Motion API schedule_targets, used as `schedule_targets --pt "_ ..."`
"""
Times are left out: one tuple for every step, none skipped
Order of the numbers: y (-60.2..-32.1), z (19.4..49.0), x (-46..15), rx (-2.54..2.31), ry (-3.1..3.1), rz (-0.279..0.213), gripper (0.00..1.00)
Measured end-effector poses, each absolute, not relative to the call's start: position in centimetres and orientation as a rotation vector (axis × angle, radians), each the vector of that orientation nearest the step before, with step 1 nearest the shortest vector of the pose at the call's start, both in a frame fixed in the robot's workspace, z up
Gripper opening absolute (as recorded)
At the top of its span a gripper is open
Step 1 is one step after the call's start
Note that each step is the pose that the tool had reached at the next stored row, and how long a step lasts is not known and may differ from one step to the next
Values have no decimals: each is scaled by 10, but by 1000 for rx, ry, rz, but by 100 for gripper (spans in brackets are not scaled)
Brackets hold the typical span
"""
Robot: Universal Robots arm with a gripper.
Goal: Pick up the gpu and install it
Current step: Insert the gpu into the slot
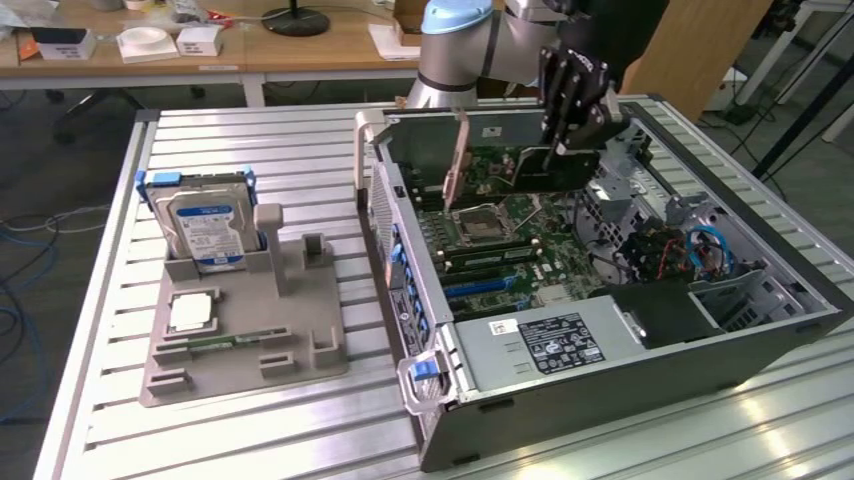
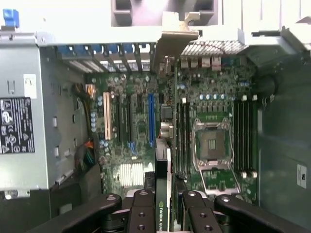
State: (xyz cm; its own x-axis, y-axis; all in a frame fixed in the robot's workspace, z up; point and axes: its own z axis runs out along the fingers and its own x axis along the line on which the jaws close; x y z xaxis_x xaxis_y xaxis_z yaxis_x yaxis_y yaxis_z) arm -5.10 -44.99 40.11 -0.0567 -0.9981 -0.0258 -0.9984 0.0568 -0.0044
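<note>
Exterior view: a slatted silver metal table (image 1: 267,140) carries an open black tower computer case (image 1: 627,390) lying on its side toward the exterior view's right, with its green motherboard (image 1: 514,245) exposed. The black two-fingered gripper (image 1: 570,150) on the grey-and-blue robot arm (image 1: 461,40) hangs over the far part of the case interior. It is clamped on the gpu (image 1: 531,172), a thin dark card held on edge with its metal end strip toward the exterior view's left, by the slotted wall of the case. The card is high over the motherboard, between a blue slot and the empty square CPU socket (image 1: 477,225). It is not yet seated in a slot. On the exterior view's left, well apart from the case, a grey plastic fixture tray (image 1: 314,350) holds a silver hard drive with a blue-white label (image 1: 207,232) standing upright at its far end. A small square silver chip (image 1: 191,312) lies flat nearer.

Wrist view: the black fingers (image 2: 141,216) press the gpu (image 2: 165,194) from both sides. It is seen edge-on, with a green NVIDIA label near the grip. The card lines up between a blue expansion slot (image 2: 150,116) and the CPU socket (image 2: 212,143). A grey power supply box (image 2: 24,111) fills one end of the case.
</note>
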Motion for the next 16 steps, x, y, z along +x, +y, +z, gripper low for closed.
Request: schedule_targets --pt "-450 401 -51 -2137 2258 7 26" --pt "-450 400 -51 -2134 2254 0 26" --pt "-450 399 -51 -2133 2252 -3 26" --pt "-450 397 -52 -2133 2252 -4 26" --pt "-450 395 -52 -2133 2252 -4 26" --pt "-450 394 -52 -2133 2252 -4 26" --pt "-450 392 -52 -2133 2252 -4 26" --pt "-450 390 -52 -2133 2253 -4 26" --pt "-450 388 -52 -2132 2253 -4 26" --pt "-451 386 -52 -2133 2253 -4 26" --pt "-451 384 -52 -2132 2253 -4 26" --pt "-451 383 -52 -2133 2253 -4 26" --pt "-451 381 -52 -2132 2253 -4 26" --pt "-451 379 -53 -2132 2253 -4 26" --pt "-451 377 -53 -2132 2253 -4 26" --pt "-451 375 -54 -2132 2253 -4 26"
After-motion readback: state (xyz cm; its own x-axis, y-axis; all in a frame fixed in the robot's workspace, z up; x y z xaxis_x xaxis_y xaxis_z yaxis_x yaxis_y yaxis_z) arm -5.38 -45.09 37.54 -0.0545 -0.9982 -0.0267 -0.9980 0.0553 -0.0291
